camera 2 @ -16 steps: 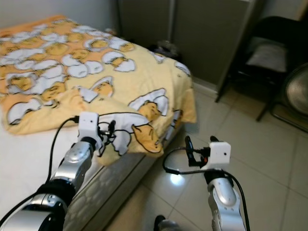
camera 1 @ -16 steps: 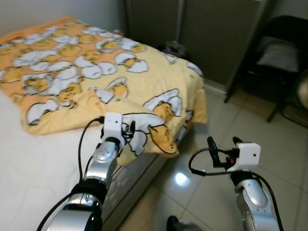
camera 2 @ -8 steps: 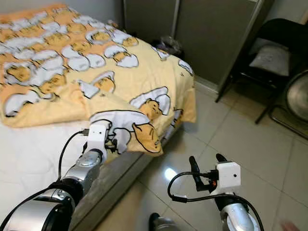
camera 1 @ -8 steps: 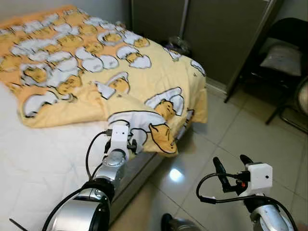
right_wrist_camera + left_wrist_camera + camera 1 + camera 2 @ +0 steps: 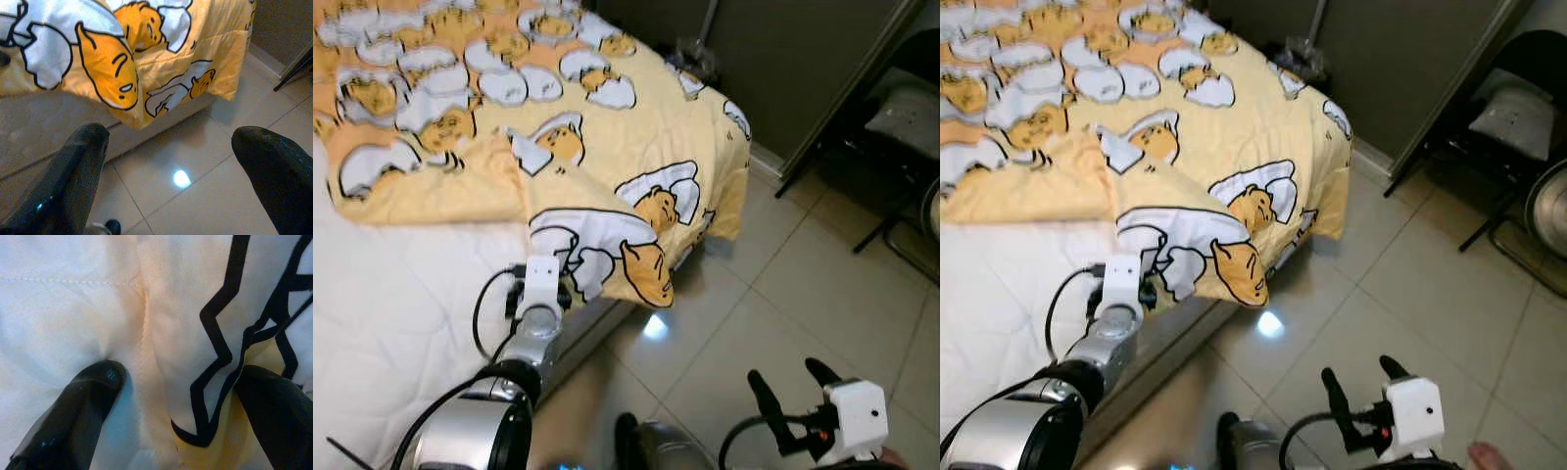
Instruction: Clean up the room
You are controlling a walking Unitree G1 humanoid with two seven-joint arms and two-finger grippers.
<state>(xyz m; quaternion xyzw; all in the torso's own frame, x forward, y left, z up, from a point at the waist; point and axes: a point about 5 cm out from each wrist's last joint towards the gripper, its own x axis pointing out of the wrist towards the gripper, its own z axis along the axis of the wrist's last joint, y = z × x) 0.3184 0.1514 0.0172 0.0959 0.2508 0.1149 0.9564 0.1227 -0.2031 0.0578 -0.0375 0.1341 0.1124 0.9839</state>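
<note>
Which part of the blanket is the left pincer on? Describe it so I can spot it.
On the white quilted mattress lies a yellow cartoon-egg blanket. Near the bed's edge, one folded-over corner flap overhangs; the left pincer, open, straddles its black-outlined white hem.

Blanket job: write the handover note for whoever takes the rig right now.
Left gripper: open, fingers straddling the blanket edge on the mattress, not yet closed.
Right gripper: open, holding nothing, high over the tiled floor beside the bed.
Blanket: yellow, rumpled, one corner folded back, another hanging over the bed's side.
Done: left gripper lined up on the edge.
Left: grip the edge, pull the blanket flat.
</note>
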